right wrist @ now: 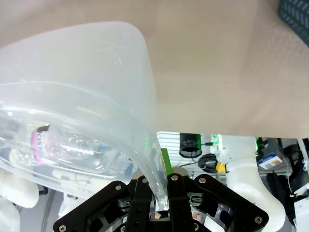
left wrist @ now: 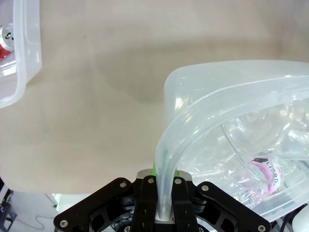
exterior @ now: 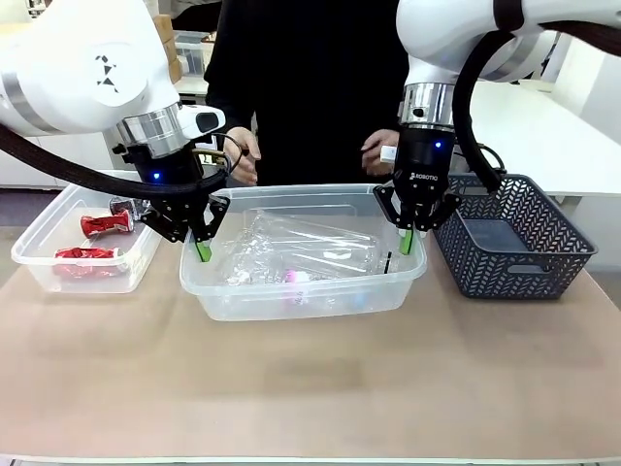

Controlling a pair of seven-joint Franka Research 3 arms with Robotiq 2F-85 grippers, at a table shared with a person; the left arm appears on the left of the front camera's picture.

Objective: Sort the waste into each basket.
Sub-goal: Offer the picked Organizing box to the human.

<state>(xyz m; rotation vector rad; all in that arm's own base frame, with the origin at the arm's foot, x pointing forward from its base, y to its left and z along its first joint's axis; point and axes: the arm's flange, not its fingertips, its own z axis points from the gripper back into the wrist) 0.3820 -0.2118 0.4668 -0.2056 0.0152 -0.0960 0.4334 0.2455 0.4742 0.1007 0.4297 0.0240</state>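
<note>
A: Where the bare tabotop is meant, read tabletop [exterior: 310, 388]: it lies nearest the camera, brown and unmarked. What stands behind it?

B: The large clear tub [exterior: 291, 291], long axis running left to right. The left gripper [exterior: 202, 249] is clamped on the rim at its left end; the right gripper [exterior: 408, 242] is clamped on the rim at its right end. Both wrist views show the jaws pinched tight on the thin plastic wall.

A: Contents?

B: Clear plastic bottles [exterior: 310, 254], lying on their sides, mostly along the tub's length. They overlap, and being transparent they cannot be counted. One carries a pink-and-white label [left wrist: 263, 174]; its print is too small and curved to read.

A: Any legible writing?

B: "ROBOTIQ" on the right gripper's body in the front view. Nothing else is readable.

A: To the sides?

B: On the robot's left, a smaller clear tub [exterior: 39, 254] holds crushed red-and-silver cans [exterior: 89, 254], lying flat; their print is illegible. On the right, the dark grey lattice basket [exterior: 543, 254] stands just beside the large tub.

A: Beyond?

B: A person in black stands at the far edge, hands [exterior: 380, 153] near the large tub's back rim, partly hidden by the arms.
</note>
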